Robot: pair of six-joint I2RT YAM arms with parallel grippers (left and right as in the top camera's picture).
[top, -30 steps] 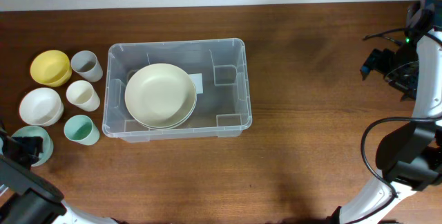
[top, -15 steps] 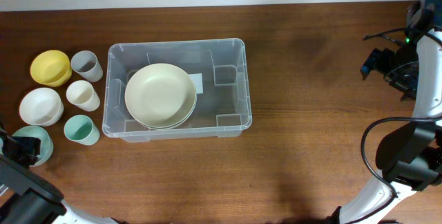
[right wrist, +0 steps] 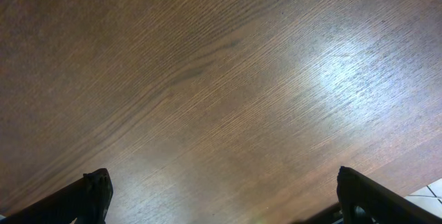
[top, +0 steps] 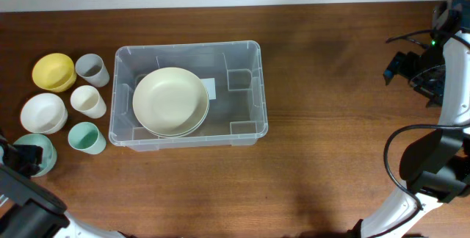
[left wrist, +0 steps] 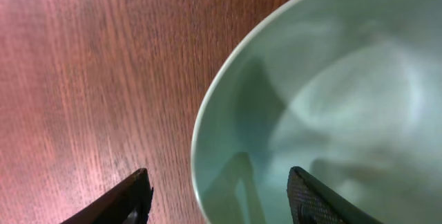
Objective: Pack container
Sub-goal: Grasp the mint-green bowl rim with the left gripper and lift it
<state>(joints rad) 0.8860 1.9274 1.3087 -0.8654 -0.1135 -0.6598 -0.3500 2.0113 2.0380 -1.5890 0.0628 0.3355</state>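
Observation:
The clear plastic container [top: 258, 84] stands left of the table's middle and holds stacked cream bowls [top: 170, 100]. My left gripper [top: 22, 160] is at the table's front left, over a pale green bowl [top: 38, 150]. In the left wrist view the gripper [left wrist: 217, 198] is open, and its two fingers straddle the pale green bowl's rim [left wrist: 202, 134], one finger outside and one inside. My right gripper [top: 400, 63] is far to the right, well away from the container. In the right wrist view it [right wrist: 224, 198] is open and empty above bare wood.
Left of the container stand a yellow bowl [top: 53, 71], a grey cup [top: 92, 69], a cream cup [top: 88, 101], a white bowl [top: 42, 112] and a green cup [top: 86, 137]. The right arm's base and cables [top: 433, 164] fill the right edge.

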